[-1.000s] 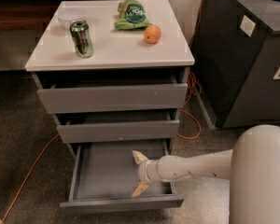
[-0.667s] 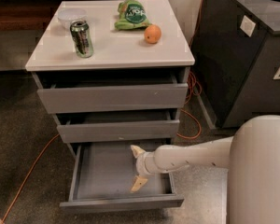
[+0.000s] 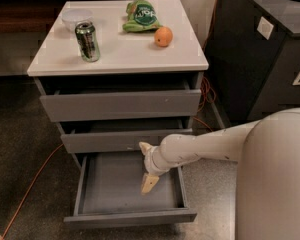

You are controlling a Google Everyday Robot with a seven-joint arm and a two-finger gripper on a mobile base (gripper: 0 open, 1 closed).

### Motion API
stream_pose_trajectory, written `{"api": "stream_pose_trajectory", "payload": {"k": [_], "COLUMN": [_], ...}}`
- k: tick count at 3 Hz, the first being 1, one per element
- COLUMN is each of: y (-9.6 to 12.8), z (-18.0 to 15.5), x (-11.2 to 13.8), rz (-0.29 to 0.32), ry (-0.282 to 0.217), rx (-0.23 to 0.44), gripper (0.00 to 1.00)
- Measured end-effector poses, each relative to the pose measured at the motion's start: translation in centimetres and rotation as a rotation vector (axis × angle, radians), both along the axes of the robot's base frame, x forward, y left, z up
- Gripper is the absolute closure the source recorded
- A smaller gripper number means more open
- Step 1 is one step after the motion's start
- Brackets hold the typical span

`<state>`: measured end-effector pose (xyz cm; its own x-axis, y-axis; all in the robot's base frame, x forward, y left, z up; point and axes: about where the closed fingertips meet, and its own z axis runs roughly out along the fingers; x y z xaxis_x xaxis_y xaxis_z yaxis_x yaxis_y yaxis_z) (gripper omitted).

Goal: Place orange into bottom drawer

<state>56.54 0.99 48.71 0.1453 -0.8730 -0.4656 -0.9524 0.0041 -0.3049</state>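
The orange [image 3: 163,36] sits on the white cabinet top [image 3: 115,54], right of centre, just in front of the green snack bag [image 3: 142,16]. The bottom drawer [image 3: 130,217] is pulled out, and the part of its grey box that shows holds nothing. My gripper [image 3: 147,165] hangs over the drawer's right part, just under the middle drawer's front. Its two tan fingers are spread apart and hold nothing. The gripper is far below the orange.
A green drinks can [image 3: 87,41] and a clear bowl [image 3: 76,19] stand on the top's left side. The top drawer [image 3: 121,105] and middle drawer [image 3: 125,140] stand slightly ajar. A dark bin [image 3: 262,54] stands to the right. An orange cable [image 3: 32,186] runs along the floor on the left.
My gripper has moved almost straight up over the drawer's right part, toward the middle drawer's front. Its fingers stay spread. The objects on top have not moved.
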Motion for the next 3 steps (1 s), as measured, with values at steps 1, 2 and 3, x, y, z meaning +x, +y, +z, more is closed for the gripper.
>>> {"api": "stream_pose_trajectory", "payload": {"k": [1,2,3], "y": [-0.1,0.5,-0.7], "z": [0.4,1.2,4.5], "x": [0.0,0.8,1.3], "rz": [0.005,-0.019,-0.044], "ry": [0.001,0.020,-0.001], "rx": [-0.007,0.063,0.152], "gripper": [0.00,0.00,0.00]}}
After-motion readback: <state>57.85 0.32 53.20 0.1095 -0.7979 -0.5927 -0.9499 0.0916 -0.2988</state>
